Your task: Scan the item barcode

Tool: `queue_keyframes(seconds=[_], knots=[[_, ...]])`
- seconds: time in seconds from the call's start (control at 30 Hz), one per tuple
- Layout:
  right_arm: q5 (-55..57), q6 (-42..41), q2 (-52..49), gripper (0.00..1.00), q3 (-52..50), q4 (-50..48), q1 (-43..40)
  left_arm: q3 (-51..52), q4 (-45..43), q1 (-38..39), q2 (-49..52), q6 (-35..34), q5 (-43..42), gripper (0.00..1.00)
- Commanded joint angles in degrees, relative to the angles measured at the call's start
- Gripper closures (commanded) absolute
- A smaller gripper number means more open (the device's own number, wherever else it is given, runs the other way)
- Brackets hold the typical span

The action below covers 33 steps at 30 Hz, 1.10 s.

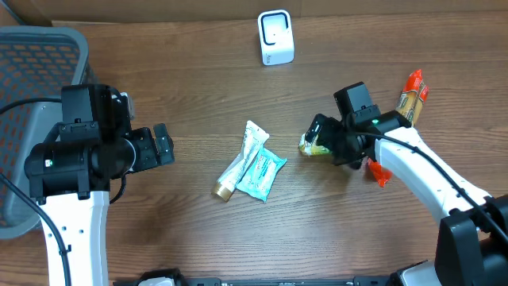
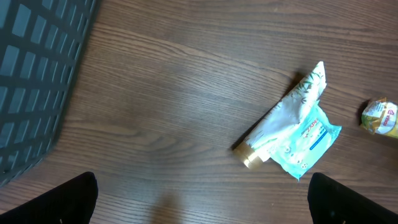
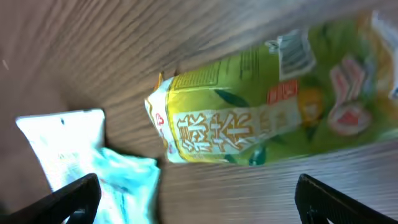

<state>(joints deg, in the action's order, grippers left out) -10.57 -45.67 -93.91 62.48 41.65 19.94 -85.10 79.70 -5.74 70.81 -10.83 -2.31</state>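
dark brown wood-grain table (image 1: 190,71). grey plastic mesh basket (image 1: 32,71) at the left edge. small white box-shaped scanner (image 1: 275,37) at the far middle. centre: white squeeze tube with gold cap (image 1: 240,161) touching a teal foil packet (image 1: 262,175). right of them lies a green-yellow tea packet (image 1: 317,145). orange-and-tan stick packet (image 1: 411,97) far right.

Even indoor light, soft shadows, green packet (image 3: 249,118) motion-blurred close-up

A basket (image 1: 36,87) sits at the left edge of the table (image 1: 182,230), a scanner (image 1: 275,37) at the back near the middle. A tube (image 1: 236,165) and a flat pack (image 1: 264,173) lie touching at the centre (pack on the right). A pouch (image 1: 314,147) lies right of them, a stick packet (image 1: 411,95) farther right.
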Motion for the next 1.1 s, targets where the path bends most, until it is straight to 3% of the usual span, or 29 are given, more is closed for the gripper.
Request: queue_keyframes(seconds=[0.0, 0.27, 0.67, 0.77, 0.93, 1.07], knots=[[-1.0, -15.5, 0.3, 0.01, -3.0, -2.4, 1.1, -0.5, -0.2, -0.2, 0.0, -1.0, -0.2, 0.00], [9.6, -27.9, 0.1, 0.07, -7.8, -11.0, 4.8, -0.5, -0.2, -0.2, 0.0, -1.0, -0.2, 0.00], [13.7, -27.3, -9.2, 0.28, -8.0, -18.8, 5.9, -0.5, -0.2, -0.2, 0.0, -1.0, -0.2, 0.00], [11.8, -20.0, -9.0, 0.36, -8.0, -18.7, 5.9, -0.5, -0.2, -0.2, 0.0, -1.0, -0.2, 0.00], [1.2, -0.8, -9.0, 0.66, -5.9, -17.7, 5.2, -0.5, -0.2, -0.2, 0.0, -1.0, -0.2, 0.00], [-7.0, 15.4, -9.0, 0.67, -2.3, -10.6, 4.6, -0.5, -0.2, -0.2, 0.0, -1.0, -0.2, 0.00]])
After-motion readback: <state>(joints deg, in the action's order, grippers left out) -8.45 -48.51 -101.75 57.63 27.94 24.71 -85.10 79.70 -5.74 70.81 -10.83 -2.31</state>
